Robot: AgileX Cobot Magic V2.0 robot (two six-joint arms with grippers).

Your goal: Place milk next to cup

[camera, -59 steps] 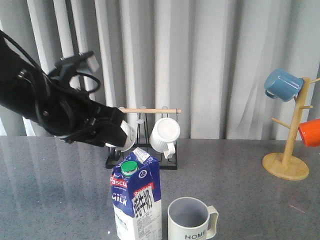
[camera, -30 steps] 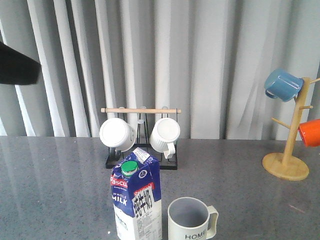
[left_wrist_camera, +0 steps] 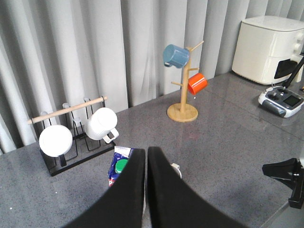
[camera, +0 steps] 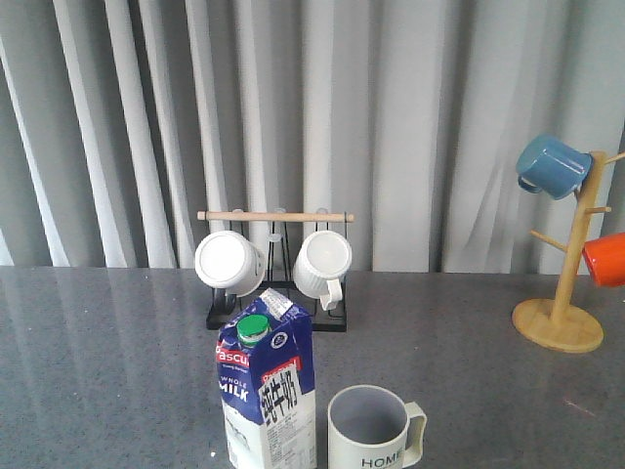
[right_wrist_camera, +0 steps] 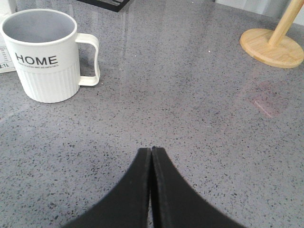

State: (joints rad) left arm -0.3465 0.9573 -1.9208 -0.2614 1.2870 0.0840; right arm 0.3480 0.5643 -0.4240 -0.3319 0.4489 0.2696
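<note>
Grey speckled table [camera: 117, 371], milk [camera: 267, 391] upright just beside cup [camera: 371, 428], below closed left hand [left_wrist_camera: 146, 156]; right hand [right_wrist_camera: 151, 153] closed, apart.

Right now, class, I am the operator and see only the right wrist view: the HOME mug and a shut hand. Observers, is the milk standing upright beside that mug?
Observer: Yes. In the front view the milk stands upright, close on the left of the cup.
Operator: Is the left hand holding it?
Observer: No. The left hand is shut on nothing; its wrist view shows the carton's green cap beyond the fingers.
</note>
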